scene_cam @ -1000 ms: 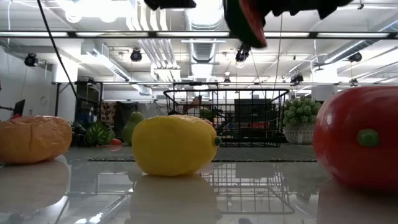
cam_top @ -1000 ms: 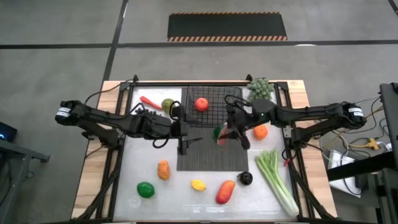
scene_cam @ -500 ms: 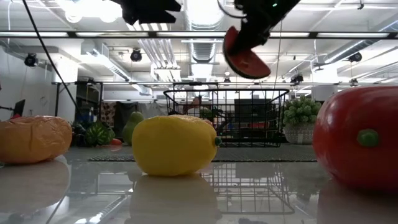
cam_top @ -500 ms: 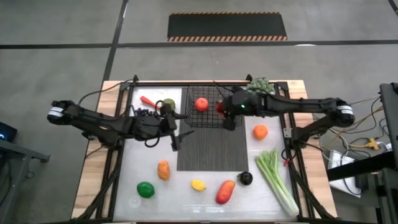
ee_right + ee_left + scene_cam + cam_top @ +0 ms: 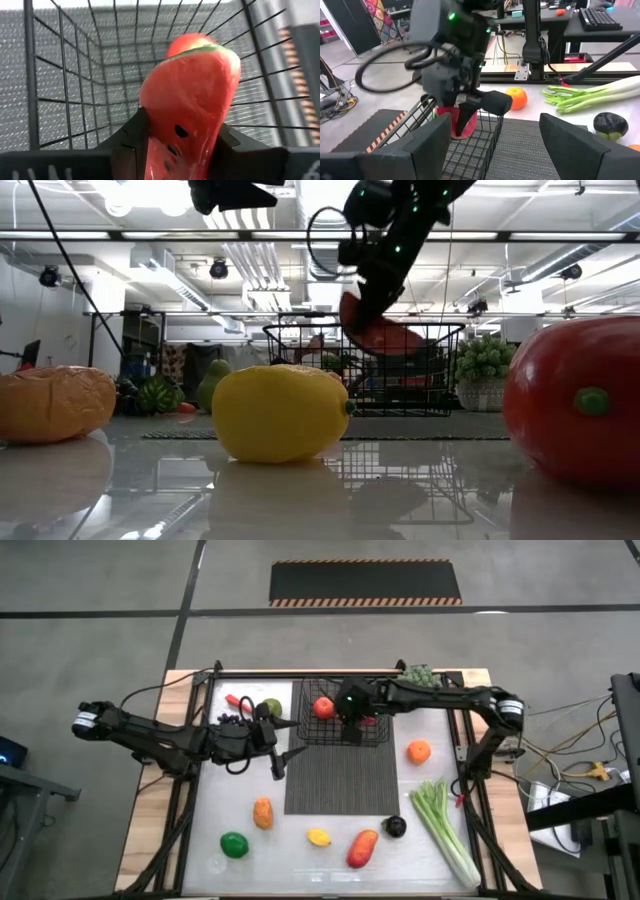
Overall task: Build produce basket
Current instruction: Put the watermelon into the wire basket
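Clenching the watermelon slice (image 5: 192,95), the right hand (image 5: 352,720) is held directly above the basket (image 5: 345,690); the left hand (image 5: 283,745), fingers spread and empty, is parked beside it.

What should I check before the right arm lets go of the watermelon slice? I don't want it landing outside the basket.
1. Right gripper shut on the watermelon slice: ok.
2. Slice over the basket, not the mat: ok.
3. Slice below the basket rim: cannot tell.
4. Tomato clear of the drop spot: ok, it sits to one side.
5. Left gripper open, outside the basket: ok.
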`<state>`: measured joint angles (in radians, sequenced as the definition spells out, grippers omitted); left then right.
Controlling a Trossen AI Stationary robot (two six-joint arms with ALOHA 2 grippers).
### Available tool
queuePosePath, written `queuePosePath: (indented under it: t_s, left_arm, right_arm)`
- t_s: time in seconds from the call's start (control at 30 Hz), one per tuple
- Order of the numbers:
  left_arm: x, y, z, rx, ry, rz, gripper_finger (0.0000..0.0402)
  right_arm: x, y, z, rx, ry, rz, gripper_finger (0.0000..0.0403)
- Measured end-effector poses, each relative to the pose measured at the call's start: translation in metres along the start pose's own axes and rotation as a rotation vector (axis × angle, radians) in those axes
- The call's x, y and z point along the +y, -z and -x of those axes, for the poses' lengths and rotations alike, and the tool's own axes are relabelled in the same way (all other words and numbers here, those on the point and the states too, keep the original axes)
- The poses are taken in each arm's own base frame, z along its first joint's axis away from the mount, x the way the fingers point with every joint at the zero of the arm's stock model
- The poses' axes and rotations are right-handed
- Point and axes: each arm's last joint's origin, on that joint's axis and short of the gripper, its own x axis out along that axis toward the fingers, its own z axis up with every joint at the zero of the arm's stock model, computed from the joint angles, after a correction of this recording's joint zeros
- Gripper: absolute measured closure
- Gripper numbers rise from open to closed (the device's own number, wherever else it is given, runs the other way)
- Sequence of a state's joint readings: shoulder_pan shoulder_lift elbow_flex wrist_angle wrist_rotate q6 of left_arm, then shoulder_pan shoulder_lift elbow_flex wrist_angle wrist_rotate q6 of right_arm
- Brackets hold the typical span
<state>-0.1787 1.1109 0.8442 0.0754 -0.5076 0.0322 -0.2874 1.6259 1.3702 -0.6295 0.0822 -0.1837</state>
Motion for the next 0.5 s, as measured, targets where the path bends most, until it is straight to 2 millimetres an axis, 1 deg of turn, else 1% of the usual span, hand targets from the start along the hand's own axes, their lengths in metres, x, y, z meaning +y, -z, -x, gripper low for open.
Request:
queuePosePath:
  t_s: [0.1, 0.23, 0.4, 0.5]
  left_arm:
    - [0.0, 0.0, 0.0, 0.003, 0.0, -0.001, 0.0118]
    - [0.0, 0.0, 0.0, 0.002, 0.0, -0.001, 0.0118]
    - [0.0, 0.0, 0.0, 0.001, 0.0, 0.0, 0.0118]
    - [0.0, 0.0, 0.0, -0.001, 0.0, 0.001, 0.0118]
  right_arm:
    - [-0.005, 0.003, -0.014, 0.035, -0.057, -0.01, 0.0286]
    - [-0.007, 0.007, -0.026, 0.086, -0.066, -0.004, 0.0283]
    - [-0.007, 0.012, -0.035, 0.135, -0.074, -0.005, 0.0282]
    - [-0.007, 0.013, -0.036, 0.144, -0.076, -0.005, 0.0279]
